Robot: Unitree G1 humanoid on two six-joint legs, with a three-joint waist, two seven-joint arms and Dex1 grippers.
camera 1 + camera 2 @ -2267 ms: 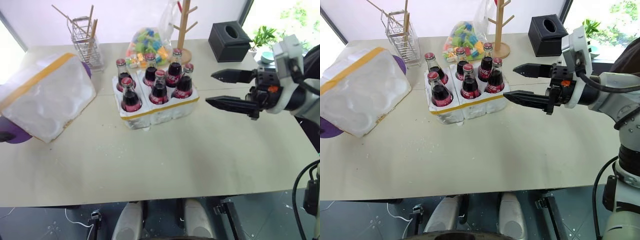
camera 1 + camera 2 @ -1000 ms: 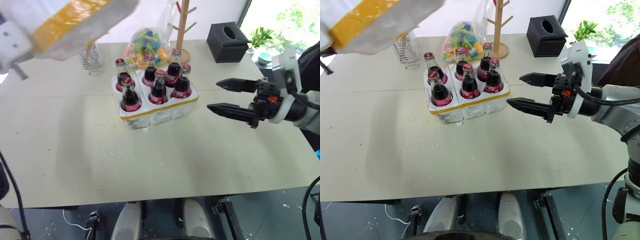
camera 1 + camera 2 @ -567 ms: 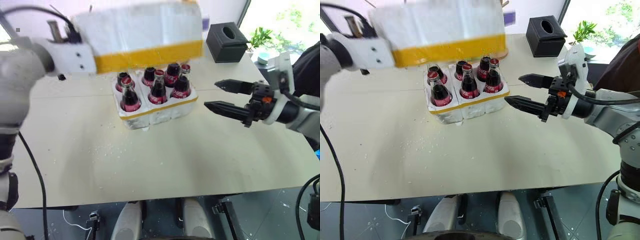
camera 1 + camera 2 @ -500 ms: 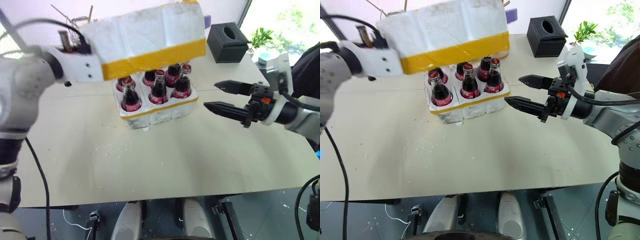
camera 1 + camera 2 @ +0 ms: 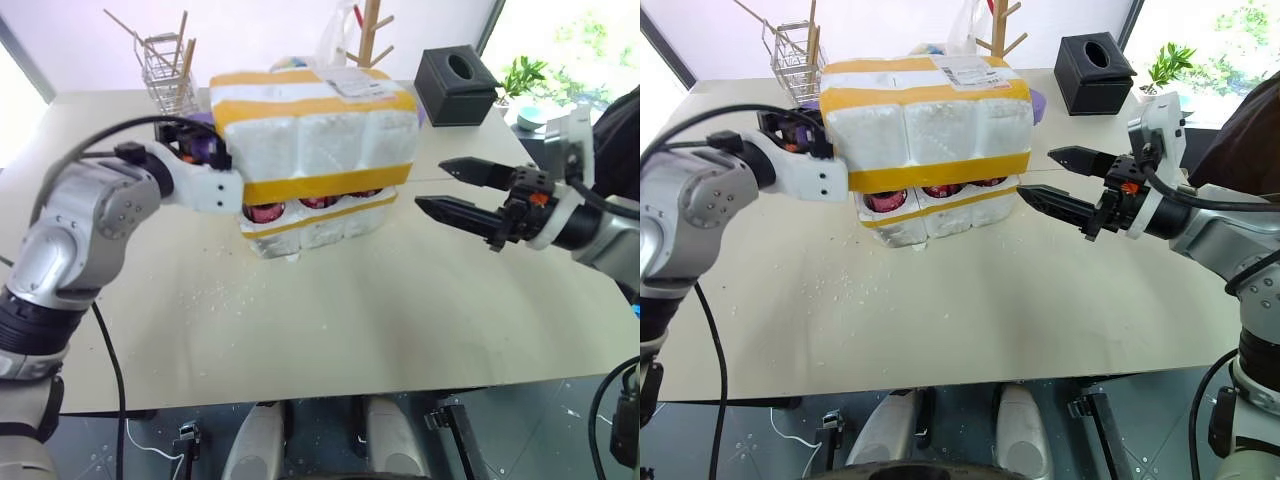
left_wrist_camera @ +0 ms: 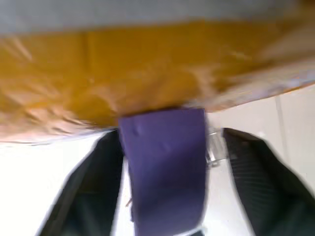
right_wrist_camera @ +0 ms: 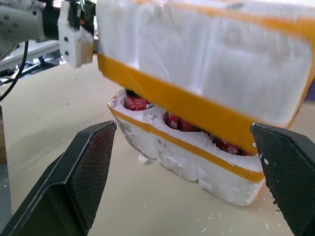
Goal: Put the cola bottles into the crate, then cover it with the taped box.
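The taped box [image 5: 310, 130], white foam with yellow bands and a shipping label on top, sits level over the cola bottles. Their red labels [image 5: 265, 212] show in the gap between the box's lower edge and the crate [image 5: 320, 230], a low white tray with a yellow band. My left gripper [image 6: 170, 135] is at the box's left side. Its black fingers [image 6: 88, 187] stand apart on either side of a purple tab [image 6: 165, 167] on the box. My right gripper [image 5: 430, 184] hovers open to the right of the crate, pointing at it and holding nothing.
Behind the box stand a wire rack [image 5: 170, 70], a wooden peg tree [image 5: 370, 40] and a black tissue box [image 5: 457, 85]. A potted plant [image 5: 520, 72] is at the far right. White foam crumbs [image 5: 215, 295] lie on the beige table [image 5: 330, 320] in front of the crate.
My left arm has swung the taped box up and right from the table's left side, rolled it level and set it over the bottles. The right gripper has stayed put.
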